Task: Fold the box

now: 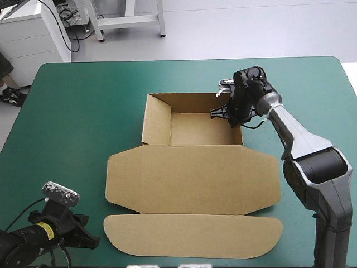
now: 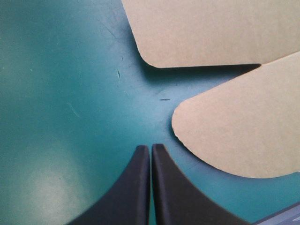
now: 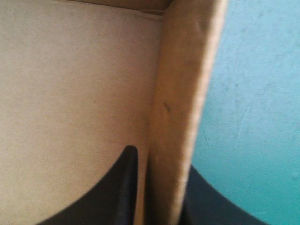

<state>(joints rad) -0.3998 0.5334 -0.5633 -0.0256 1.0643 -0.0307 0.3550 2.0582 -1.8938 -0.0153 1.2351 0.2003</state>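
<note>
right gripper [image 1: 230, 114] is closing on the right wall [image 3: 180, 93] of the box [image 1: 192, 178], one black finger inside the tray, the other outside it. the box sits mid worktop [image 1: 72, 111], walls up at the far end, lid flat toward the near edge. the risk, as i read it: a sideways pull could bend that wall outward or drag the light tray across the teal-green cover, since nothing else pins it. right arm reaches forward from the near right, wrist bent down over the tray's corner. left gripper [image 2: 151, 149] is closed and empty, low at the near left corner, just beside the lid's rounded flap [image 2: 234, 136], not touching.
</note>
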